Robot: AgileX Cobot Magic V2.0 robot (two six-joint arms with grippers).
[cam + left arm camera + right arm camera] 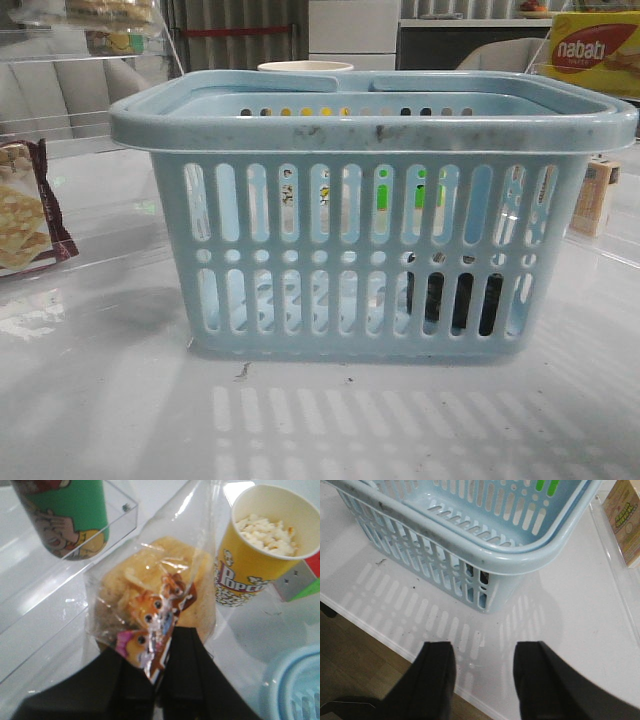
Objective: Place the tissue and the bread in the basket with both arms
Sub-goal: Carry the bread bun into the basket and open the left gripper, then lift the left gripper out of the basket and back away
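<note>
Left claw (159, 680) grips the bread (155, 600) bag; right claw (484, 672) hangs wide over the desk (570, 630) edge beside the basket (485, 555) corner.

A yellow popcorn cup (260, 545) is standing upright on the white table (100, 400). A green printed can (65, 515) is sitting well apart from the cup, and a red and green piece (305, 577) is lying just beside it.
</note>
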